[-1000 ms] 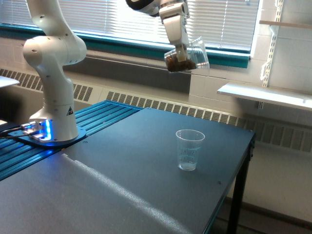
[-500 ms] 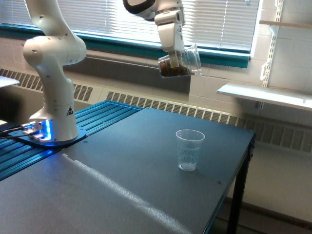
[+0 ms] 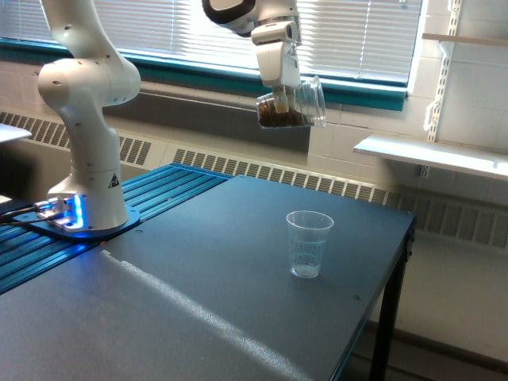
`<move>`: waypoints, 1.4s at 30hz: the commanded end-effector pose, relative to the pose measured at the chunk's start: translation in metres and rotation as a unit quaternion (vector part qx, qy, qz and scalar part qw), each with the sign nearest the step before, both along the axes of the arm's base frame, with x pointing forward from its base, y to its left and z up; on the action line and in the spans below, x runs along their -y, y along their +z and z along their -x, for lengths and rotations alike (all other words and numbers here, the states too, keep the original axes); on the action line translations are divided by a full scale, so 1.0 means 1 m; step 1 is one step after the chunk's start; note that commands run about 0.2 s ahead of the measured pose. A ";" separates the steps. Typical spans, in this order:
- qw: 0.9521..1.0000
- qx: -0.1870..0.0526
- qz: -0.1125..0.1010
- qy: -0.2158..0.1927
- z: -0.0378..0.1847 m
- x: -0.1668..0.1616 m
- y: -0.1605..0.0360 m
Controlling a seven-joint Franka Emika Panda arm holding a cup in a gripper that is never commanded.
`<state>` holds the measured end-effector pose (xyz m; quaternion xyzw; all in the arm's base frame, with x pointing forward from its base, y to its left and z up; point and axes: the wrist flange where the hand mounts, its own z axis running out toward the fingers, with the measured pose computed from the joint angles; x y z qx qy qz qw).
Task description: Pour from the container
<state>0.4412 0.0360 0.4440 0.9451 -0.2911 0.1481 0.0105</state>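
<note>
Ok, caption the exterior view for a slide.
Hand holds tilted container of brown granules high above empty cup.

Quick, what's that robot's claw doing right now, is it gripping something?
End effector: closed on the small clear plastic cup with brown granules, held tilted high above the table.

Arm up high, wrist angled down, gripper (image 3: 282,98) clamped on the container (image 3: 291,106), tipped w/ mouth toward exterior view's right.

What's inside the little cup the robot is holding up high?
Brown crumbly bits lie along the low side of the tipped container, seen through its clear wall. The end effector covers part of it, so the amount is unclear. The cup on the table looks empty.
</note>
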 end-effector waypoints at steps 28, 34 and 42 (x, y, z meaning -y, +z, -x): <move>0.998 -0.047 0.015 -0.026 0.003 -0.027 -0.035; 0.998 -0.055 0.018 -0.035 0.002 -0.030 -0.037; 0.997 -0.060 0.024 -0.042 0.000 -0.032 -0.041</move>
